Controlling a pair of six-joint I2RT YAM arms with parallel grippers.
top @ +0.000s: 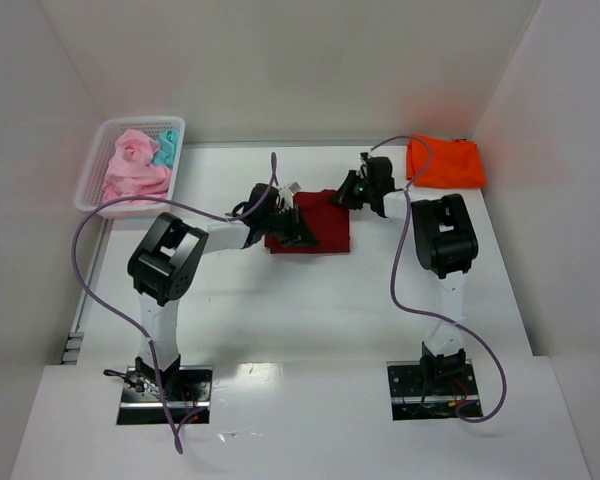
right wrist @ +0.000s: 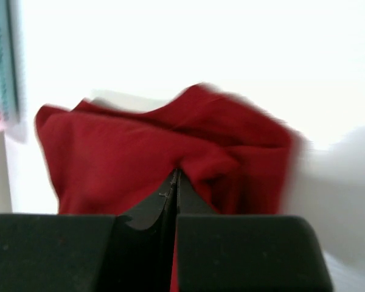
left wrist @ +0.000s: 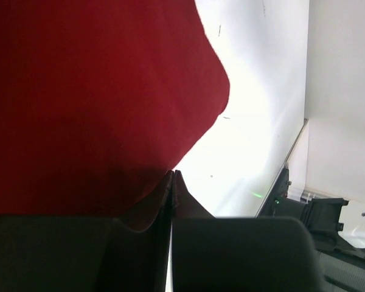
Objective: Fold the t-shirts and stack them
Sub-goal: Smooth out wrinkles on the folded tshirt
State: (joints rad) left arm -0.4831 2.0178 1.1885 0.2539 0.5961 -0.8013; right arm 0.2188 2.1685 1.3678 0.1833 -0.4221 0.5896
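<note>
Two shut grips on dark red t-shirt (top: 320, 235), mid-table: left gripper (left wrist: 172, 173) clenched on its edge, right gripper (right wrist: 175, 173) on a bunched fold. Orange t-shirt (top: 445, 162) at far right corner.

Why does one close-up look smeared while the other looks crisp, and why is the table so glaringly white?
Right wrist view: the dark red cloth t-shirt has smeared edges, probably motion blur. Left wrist view: the same shirt is sharp, but the white table beside it is washed out by bright light. Top view: crisp throughout, with a shiny reflection on the white near ledge.
</note>
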